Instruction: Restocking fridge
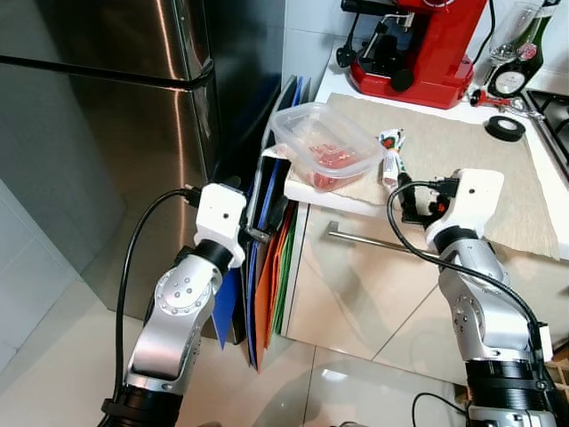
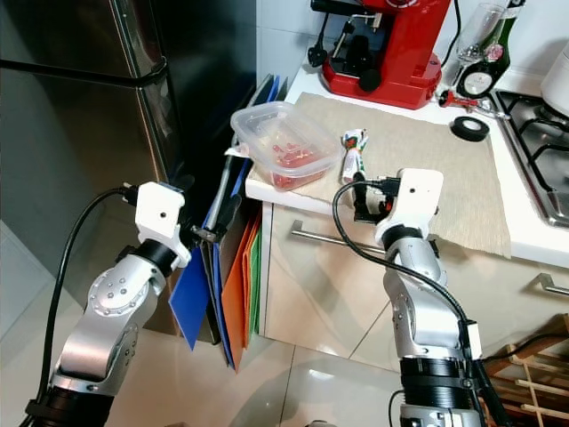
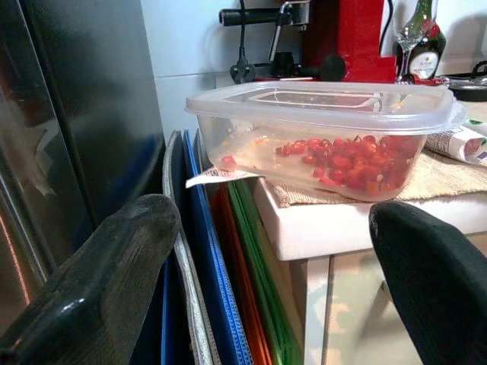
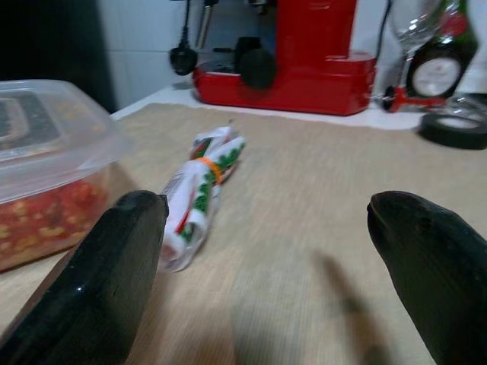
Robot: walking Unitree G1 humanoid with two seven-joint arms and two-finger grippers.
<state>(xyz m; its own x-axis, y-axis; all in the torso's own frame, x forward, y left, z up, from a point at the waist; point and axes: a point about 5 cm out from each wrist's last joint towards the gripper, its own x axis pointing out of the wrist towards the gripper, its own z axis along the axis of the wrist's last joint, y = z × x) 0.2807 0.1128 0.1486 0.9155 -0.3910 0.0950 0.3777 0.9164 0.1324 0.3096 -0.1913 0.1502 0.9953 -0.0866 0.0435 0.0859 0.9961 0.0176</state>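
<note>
Container (image 3: 323, 141) just beyond left claw (image 3: 266, 281)

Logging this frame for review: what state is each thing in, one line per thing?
Steel fridge: doors closed.
Clear plastic container of red pieces: lid on, overhanging the counter's corner.
Rolled printed packet with orange band: lying on the beige mat, beside the container.
Left gripper: open, empty, in front of the container.
Right gripper: open, empty, facing the packet.
Black tape roll: lying flat.
</note>
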